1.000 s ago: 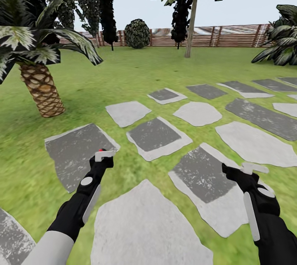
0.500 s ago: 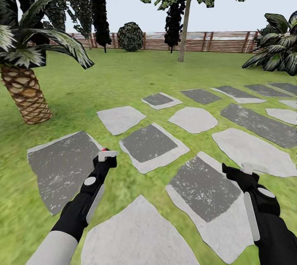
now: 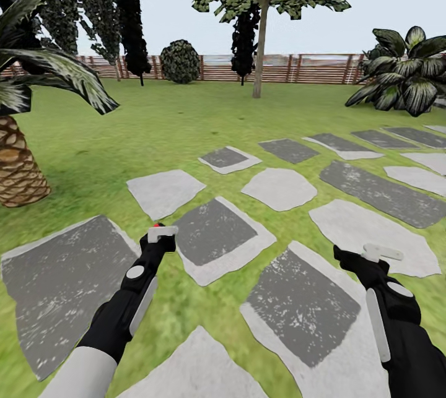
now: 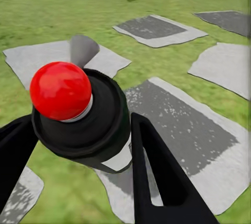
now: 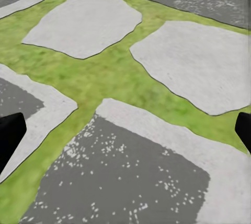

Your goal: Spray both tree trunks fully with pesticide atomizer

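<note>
The garden lawn [image 3: 186, 119] stretches past grey paving stones [image 3: 279, 189] to a tall tree [image 3: 260, 45] by the fence [image 3: 297, 69], while the left gripper [image 4: 78, 145] clamps the pesticide atomizer [image 4: 83, 119] and the right gripper [image 5: 125, 130] hangs spread, empty.

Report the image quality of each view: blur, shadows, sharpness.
Head view: flat, even daylight, a soft shadow on the lawn beside the palm, grass smeared at the bottom edge. Left wrist view: the atomizer with its red cap is crisp between the dark fingers, distant grass soft. Right wrist view: stone slabs sharp-edged, grass blurry, no glare.
</note>
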`<state>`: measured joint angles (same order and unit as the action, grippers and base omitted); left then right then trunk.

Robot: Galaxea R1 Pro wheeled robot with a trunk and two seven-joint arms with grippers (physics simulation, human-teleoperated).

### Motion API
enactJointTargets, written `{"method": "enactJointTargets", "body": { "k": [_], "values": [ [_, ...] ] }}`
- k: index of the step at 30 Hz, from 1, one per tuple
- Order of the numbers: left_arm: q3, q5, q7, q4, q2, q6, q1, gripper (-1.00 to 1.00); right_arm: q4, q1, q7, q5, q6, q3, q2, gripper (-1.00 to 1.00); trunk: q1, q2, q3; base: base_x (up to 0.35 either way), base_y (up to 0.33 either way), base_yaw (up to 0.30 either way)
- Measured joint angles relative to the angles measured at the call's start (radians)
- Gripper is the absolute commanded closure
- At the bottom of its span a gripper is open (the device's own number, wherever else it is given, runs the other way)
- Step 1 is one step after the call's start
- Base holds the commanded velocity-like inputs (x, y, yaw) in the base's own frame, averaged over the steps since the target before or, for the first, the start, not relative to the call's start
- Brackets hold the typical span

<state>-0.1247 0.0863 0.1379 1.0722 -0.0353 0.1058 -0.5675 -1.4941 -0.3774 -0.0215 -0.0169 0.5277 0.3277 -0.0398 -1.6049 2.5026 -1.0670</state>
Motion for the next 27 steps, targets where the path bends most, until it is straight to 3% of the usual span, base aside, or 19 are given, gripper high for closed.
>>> {"method": "enactJointTargets", "body": {
  "k": [13,27],
  "values": [
    [0.0,0.0,0.0,0.0,0.0,0.0,0.0,1.0,0.003,0.0,0.0,-0.001,0.0,-0.002,0.0,-1.0,0.0,0.0,0.019,0.336,0.0,-0.148],
    [-0.001,0.0,0.0,0.0,0.0,0.0,0.0,1.0,0.003,0.0,0.0,0.0,0.0,-0.001,-0.001,-1.0,0.0,0.0,0.021,0.336,0.0,-0.012]
  ]
}}
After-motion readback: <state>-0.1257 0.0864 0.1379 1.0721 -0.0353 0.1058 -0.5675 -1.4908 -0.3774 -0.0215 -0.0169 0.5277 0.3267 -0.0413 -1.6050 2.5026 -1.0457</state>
